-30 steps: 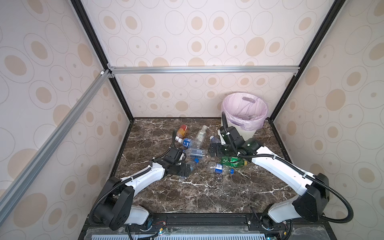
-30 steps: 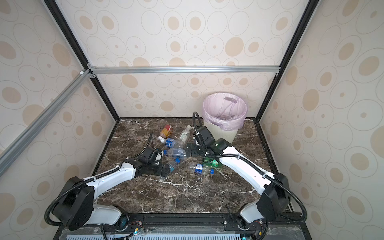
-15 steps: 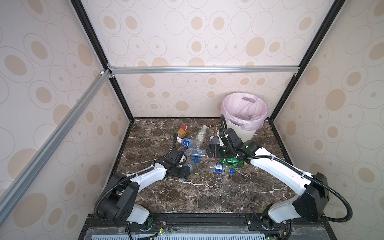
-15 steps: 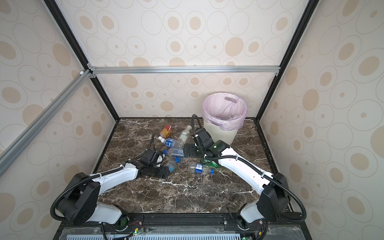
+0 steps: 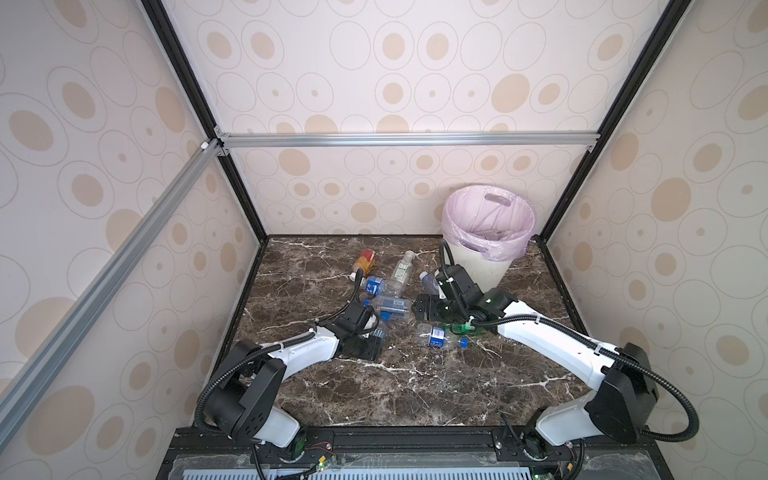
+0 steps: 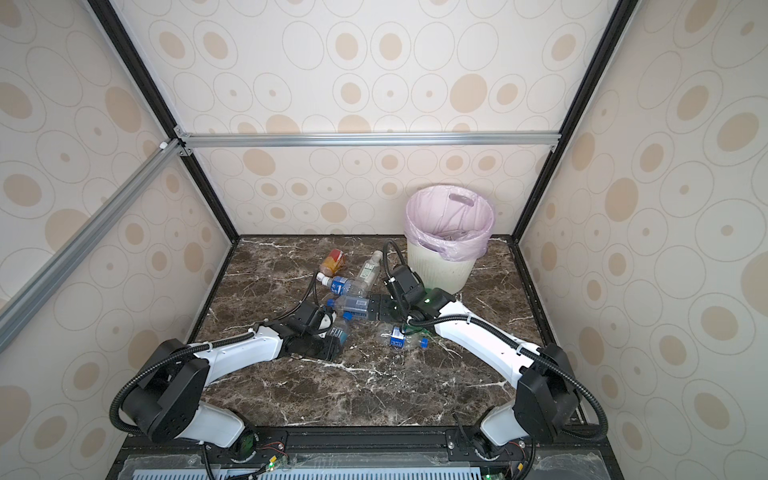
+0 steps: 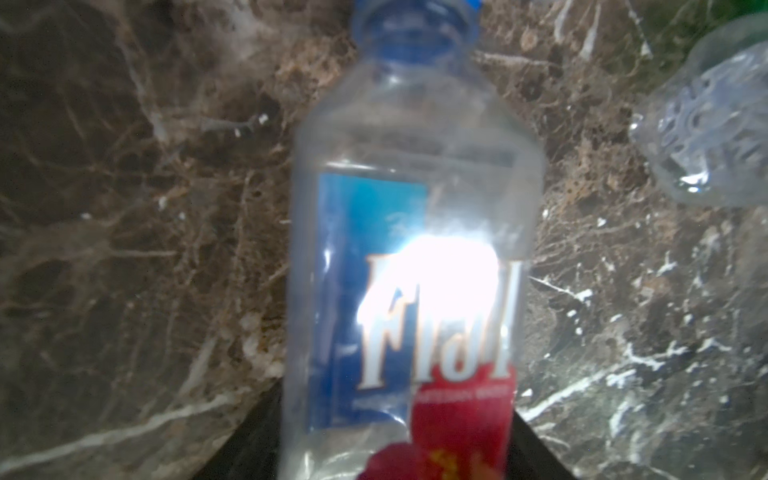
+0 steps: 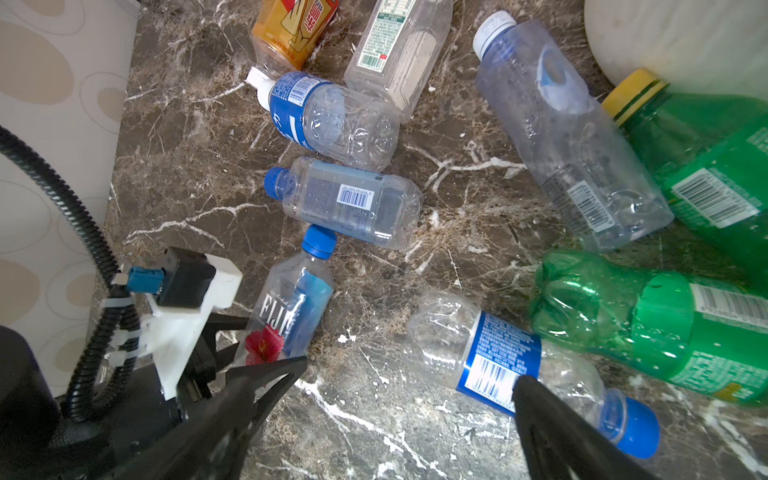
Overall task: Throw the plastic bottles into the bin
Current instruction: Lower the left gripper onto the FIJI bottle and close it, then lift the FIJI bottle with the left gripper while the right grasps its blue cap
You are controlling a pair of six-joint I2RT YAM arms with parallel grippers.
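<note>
The left gripper (image 7: 395, 451) clasped the lower body of the Fiji bottle (image 7: 411, 249), lying on the marble table (image 7: 124, 208) well apart from the bin (image 5: 482, 270). Empty, light and crushable, it probably wanted a gentle mid-label hold. The right gripper (image 8: 407, 415) stood wide open.

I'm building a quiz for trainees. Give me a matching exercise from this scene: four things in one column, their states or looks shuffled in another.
1. Fiji bottle
2. amber bottle
3. bin
4. right gripper

A. open
B. lined with a pink bag
C. between the fingers of the left gripper
D. orange label

Pairs: 1-C, 2-D, 3-B, 4-A
</note>
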